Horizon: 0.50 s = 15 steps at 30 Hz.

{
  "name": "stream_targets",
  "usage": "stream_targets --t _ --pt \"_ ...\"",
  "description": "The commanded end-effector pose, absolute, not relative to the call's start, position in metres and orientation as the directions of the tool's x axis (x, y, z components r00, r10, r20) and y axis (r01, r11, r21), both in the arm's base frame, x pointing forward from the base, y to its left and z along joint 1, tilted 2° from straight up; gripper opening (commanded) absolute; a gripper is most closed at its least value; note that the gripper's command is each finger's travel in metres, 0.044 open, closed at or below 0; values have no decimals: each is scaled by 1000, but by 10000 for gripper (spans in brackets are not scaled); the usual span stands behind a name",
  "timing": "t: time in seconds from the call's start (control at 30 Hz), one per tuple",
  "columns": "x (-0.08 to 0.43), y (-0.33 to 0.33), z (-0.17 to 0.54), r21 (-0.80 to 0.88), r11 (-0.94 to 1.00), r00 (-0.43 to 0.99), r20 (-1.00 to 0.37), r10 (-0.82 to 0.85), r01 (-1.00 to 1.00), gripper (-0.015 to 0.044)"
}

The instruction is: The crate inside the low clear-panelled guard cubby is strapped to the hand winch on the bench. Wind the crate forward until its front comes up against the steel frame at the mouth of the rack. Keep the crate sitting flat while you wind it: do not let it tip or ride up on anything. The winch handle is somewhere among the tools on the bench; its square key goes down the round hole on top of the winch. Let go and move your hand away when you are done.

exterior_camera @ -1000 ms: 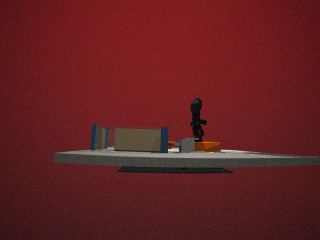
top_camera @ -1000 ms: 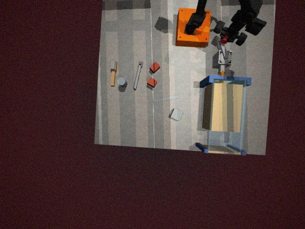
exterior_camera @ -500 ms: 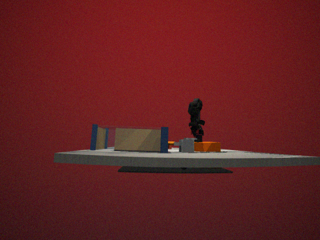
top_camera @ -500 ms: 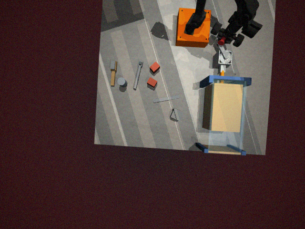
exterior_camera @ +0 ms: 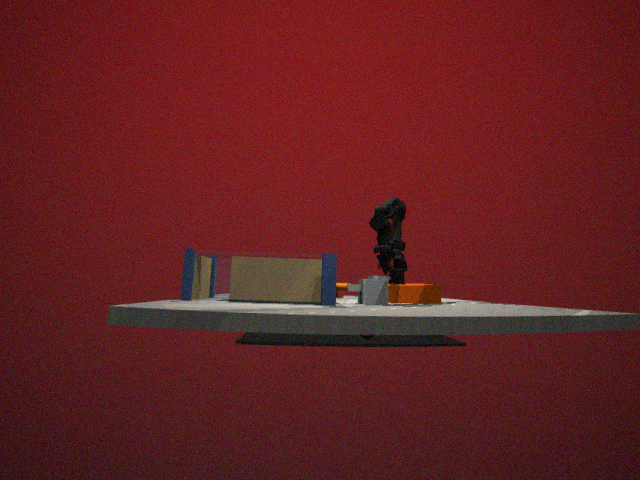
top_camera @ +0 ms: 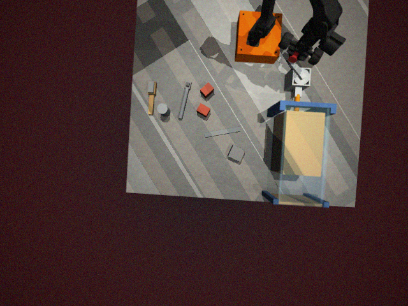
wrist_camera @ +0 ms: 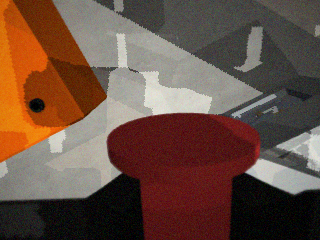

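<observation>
Taking the winch [top_camera: 305,82] [exterior_camera: 374,290] as our landmark, we see our tool [top_camera: 300,54] [wrist_camera: 176,165] just beyond its side away from the crate [top_camera: 303,143] [exterior_camera: 275,279], gripping the handle's red knob [top_camera: 292,57] [wrist_camera: 184,142] (a dark bar reaches from it over the winch). The crate lies flat on the winch's opposite side, inside the cubby [top_camera: 308,107] [exterior_camera: 328,279], farther from our tool.
</observation>
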<state>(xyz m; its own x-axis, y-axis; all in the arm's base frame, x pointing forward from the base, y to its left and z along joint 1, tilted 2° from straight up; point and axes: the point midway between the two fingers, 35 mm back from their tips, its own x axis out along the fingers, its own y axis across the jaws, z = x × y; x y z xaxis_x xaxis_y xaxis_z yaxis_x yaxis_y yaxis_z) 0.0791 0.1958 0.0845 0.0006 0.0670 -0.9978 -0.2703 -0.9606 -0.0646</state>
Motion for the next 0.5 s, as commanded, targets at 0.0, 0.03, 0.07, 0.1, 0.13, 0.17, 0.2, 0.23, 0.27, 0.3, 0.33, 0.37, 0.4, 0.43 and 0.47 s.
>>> stream_targets --t 0.0,0.03,0.07,0.1,0.13,0.17,0.2,0.23,0.27,0.3,0.33,0.37,0.4,0.43,0.47 --pt "93 186 84 -52 -955 28 -999 45 -291 0" --pt "94 186 84 -52 -955 28 -999 45 -291 0" --pt "95 185 84 -52 -955 28 -999 45 -291 0" --pt "96 184 84 -52 -955 29 -999 45 -291 0" --pt "98 184 84 -52 -955 29 -999 45 -291 0" --pt "99 183 84 -52 -955 29 -999 45 -291 0" --pt "100 183 84 -52 -955 29 -999 45 -291 0" --pt "101 182 84 -52 -955 29 -999 45 -291 0" --pt "103 182 84 -52 -955 29 -999 45 -291 0" --pt "103 181 84 -52 -955 29 -999 45 -291 0" --pt "105 181 84 -52 -955 29 -999 45 -291 0" --pt "106 181 84 -52 -955 29 -999 45 -291 0" --pt "108 180 84 -52 -955 30 -999 45 -291 0" --pt "108 180 84 -52 -955 30 -999 45 -291 0" --pt "110 179 84 -52 -955 30 -999 45 -291 0"
